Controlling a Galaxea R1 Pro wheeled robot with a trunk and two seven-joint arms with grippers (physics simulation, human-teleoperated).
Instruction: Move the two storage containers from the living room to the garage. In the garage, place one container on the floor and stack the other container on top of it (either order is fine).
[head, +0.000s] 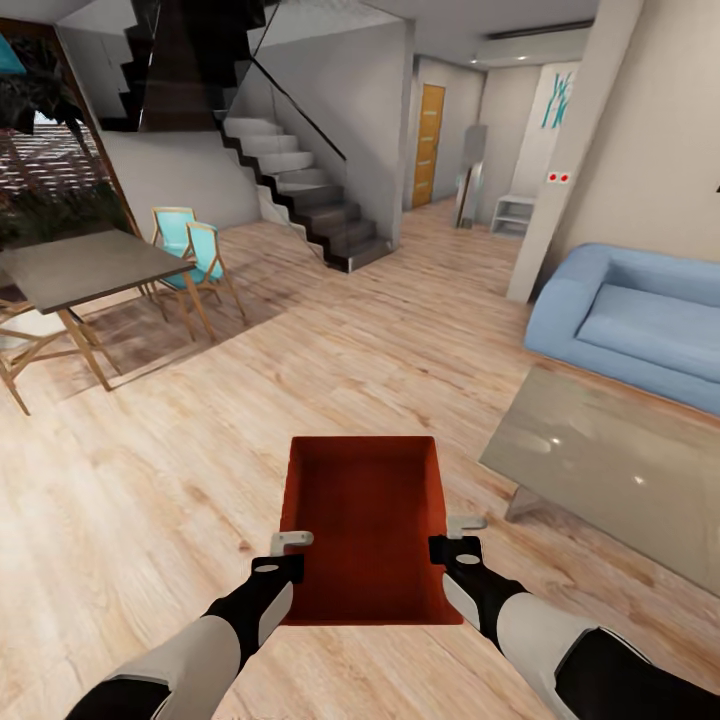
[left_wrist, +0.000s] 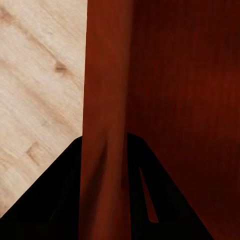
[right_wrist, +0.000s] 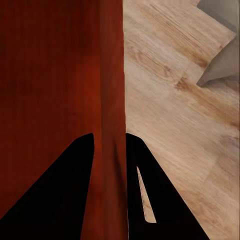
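One orange-red storage container (head: 365, 520), open-topped and empty, hangs level over the living room's light wood-plank floor (head: 200, 470), straight in front of me. My left gripper (head: 285, 553) is shut on its left wall near the closest corner. My right gripper (head: 458, 536) is shut on the right wall opposite. In the left wrist view the thin wall (left_wrist: 107, 100) runs between the two black fingers (left_wrist: 50, 200). The right wrist view has the other wall (right_wrist: 112, 75) pinched between its fingers (right_wrist: 165, 200) the same way.
A glass coffee table (head: 600, 460) and a blue sofa (head: 640, 320) stand to the right. A dining table (head: 90, 265) with turquoise chairs (head: 195, 250) is on the left. Ahead are stairs (head: 300, 190), a white pillar (head: 570, 150) and an oak door (head: 430, 145) down a corridor.
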